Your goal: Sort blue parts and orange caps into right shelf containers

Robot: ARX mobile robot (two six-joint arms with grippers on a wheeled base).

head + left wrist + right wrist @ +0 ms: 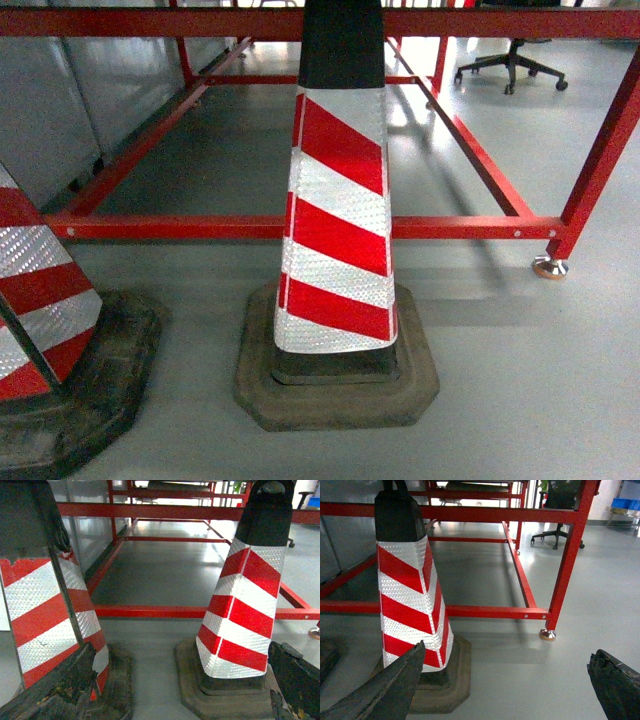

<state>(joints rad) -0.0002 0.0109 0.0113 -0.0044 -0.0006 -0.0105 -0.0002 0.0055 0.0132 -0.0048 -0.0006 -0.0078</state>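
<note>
No blue parts and no orange caps show in any view. Far off at the top right of the right wrist view is a strip of bright blue plastic [625, 503]; I cannot tell whether it is the right shelf containers. My left gripper [182, 682] is open low over the grey floor, its dark worn fingers [60, 687] at the frame's edges and nothing between them. My right gripper [502, 682] is also open and empty, with one of its fingers [615, 685] at the lower right. Neither gripper shows in the head view.
A red-and-white striped traffic cone [340, 220] on a black rubber base stands right in front, and a second cone [40, 300] at the left. Behind them runs a red steel frame [160, 227] with a levelling foot [550, 267]. An office chair [512, 62] stands far back.
</note>
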